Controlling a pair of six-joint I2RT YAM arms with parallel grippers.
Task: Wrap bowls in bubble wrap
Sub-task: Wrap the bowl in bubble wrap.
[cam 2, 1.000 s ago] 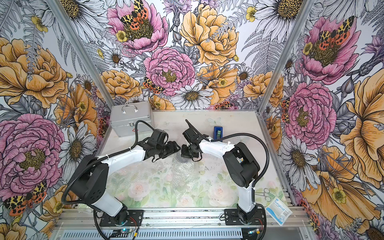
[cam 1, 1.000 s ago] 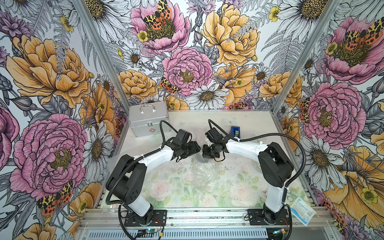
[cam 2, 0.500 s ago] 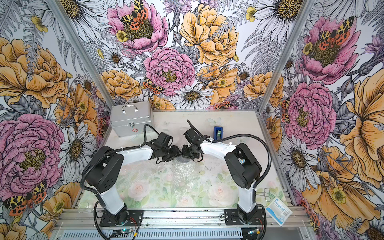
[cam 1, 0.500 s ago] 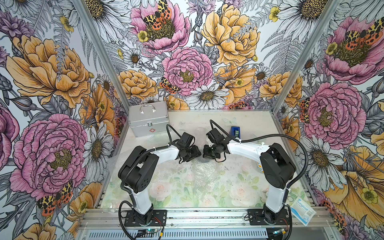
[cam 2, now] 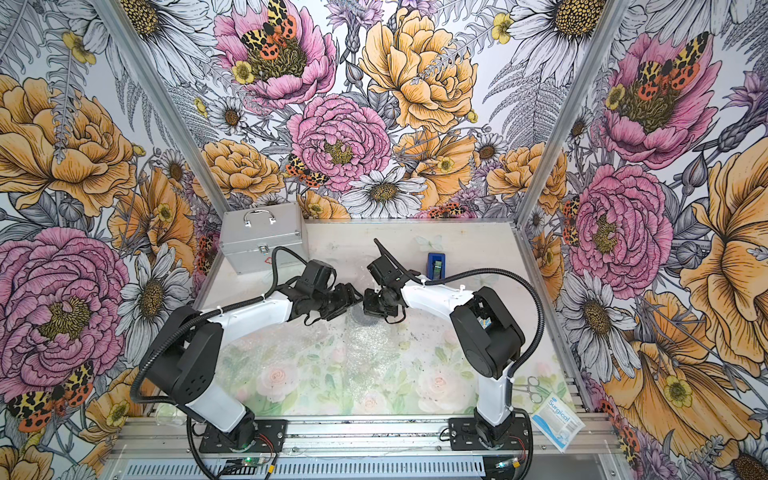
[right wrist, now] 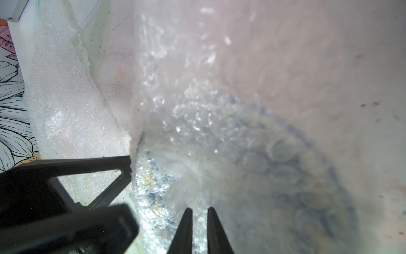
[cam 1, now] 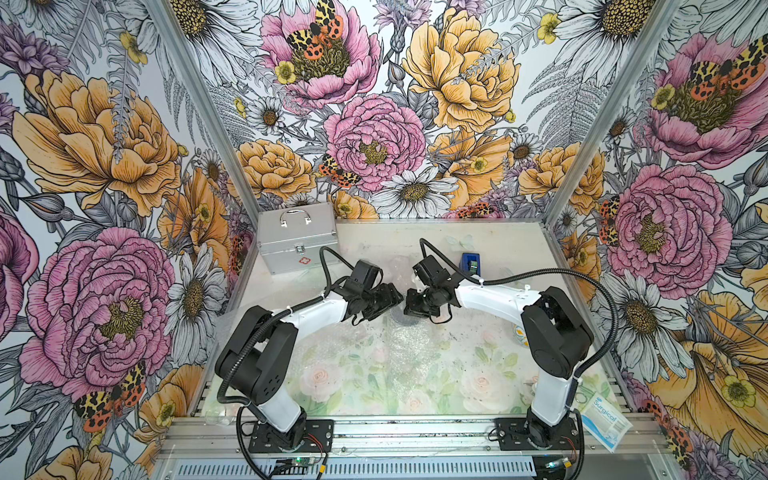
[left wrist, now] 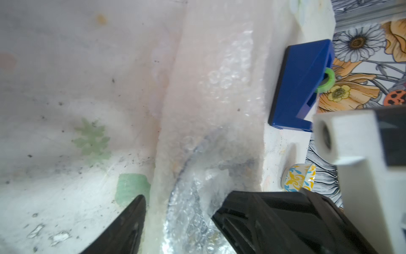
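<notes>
At mid-table, nose to nose in both top views: left gripper [cam 1: 395, 296] and right gripper [cam 1: 409, 306], tips nearly touching above a dark round shape under plastic. Left gripper released, seen from its own wrist with fingers [left wrist: 131, 224] spread wide on either side of a raised fold of bubble wrap [left wrist: 224, 83]. Right gripper clenched to a narrow slit, grasping a bunch of the same bubble wrap between its fingers [right wrist: 185, 233] (glinting bubbles visible in the slit). Just past those tips, the covered bowl [right wrist: 285, 158]: blue pattern and curved rim blurred through the clear sheet, lying on the table [cam 1: 374, 245] beneath both grippers. From there, more of the sheet spread flat toward the table's near edge. Bare bowl [left wrist: 298, 178] well apart from the covered one, near the table's right edge beside the right arm's elbow, with yellow and blue scrolls on a white wall, mostly hidden by that arm from above. Blue tape dispenser [cam 1: 470, 262] near the back, behind the right gripper. Silver case [cam 1: 297, 241] in the back left corner. On the front rail at the right, a white packet [cam 1: 604, 419] marked Surgical.
</notes>
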